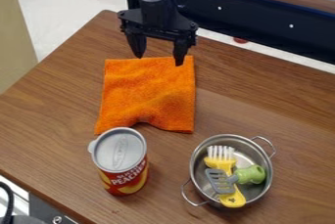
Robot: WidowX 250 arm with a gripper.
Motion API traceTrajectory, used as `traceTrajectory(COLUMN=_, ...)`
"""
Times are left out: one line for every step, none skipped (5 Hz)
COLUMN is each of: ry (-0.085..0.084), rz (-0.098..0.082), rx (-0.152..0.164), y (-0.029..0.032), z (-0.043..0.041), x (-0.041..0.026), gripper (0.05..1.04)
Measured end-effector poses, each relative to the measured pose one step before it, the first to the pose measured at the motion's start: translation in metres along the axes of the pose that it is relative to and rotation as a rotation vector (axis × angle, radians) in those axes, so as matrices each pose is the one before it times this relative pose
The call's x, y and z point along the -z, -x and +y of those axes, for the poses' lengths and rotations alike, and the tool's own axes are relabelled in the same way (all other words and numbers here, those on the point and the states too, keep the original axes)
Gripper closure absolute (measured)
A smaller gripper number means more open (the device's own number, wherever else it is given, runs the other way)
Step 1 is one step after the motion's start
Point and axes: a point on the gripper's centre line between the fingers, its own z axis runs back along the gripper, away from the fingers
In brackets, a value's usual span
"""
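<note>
The black gripper hangs over the top edge of an orange cloth, its two fingers spread apart with nothing between them. The cloth lies mostly flat, with a rumpled, curved lower edge. Just below it stands a can of peaches with a silver lid and red label. To the right, a steel pot with two handles holds a yellow brush with white bristles and a grey slotted spatula with a green handle.
The brown wooden table has its left edge running diagonally. Behind it is a dark rail with a lighter wooden surface beyond. A black cable and metal hardware sit at the lower left corner.
</note>
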Motion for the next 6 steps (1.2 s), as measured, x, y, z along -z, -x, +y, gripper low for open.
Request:
traceTrajectory(ry=0.0052, rz=0.038, rx=0.0053, y=0.00623, z=-0.00169, x=0.00754, gripper=0.084)
traceTrajectory(ry=0.0642, rz=0.0681, rx=0.0284, y=-0.00125, z=0.00002, x=0.00051, gripper=0.084)
traceTrajectory(ry=-0.0331, rz=0.0351, rx=-0.0259, y=-0.00189, z=-0.00029, x=0.0206, gripper=0.137)
traceTrajectory(ry=-0.023, rz=-0.0352, rx=-0.0106, y=-0.00461, z=0.00315, x=0.01339, gripper=0.403)
traceTrajectory(ry=-0.0088, rz=-0.0045, rx=-0.0307, y=0.00141, z=0.00145, x=0.00444, gripper=0.697)
traceTrajectory(ry=-0.0325, rz=-0.0084, rx=-0.0359, y=0.00253, z=0.00744, x=0.01271, gripper=0.917)
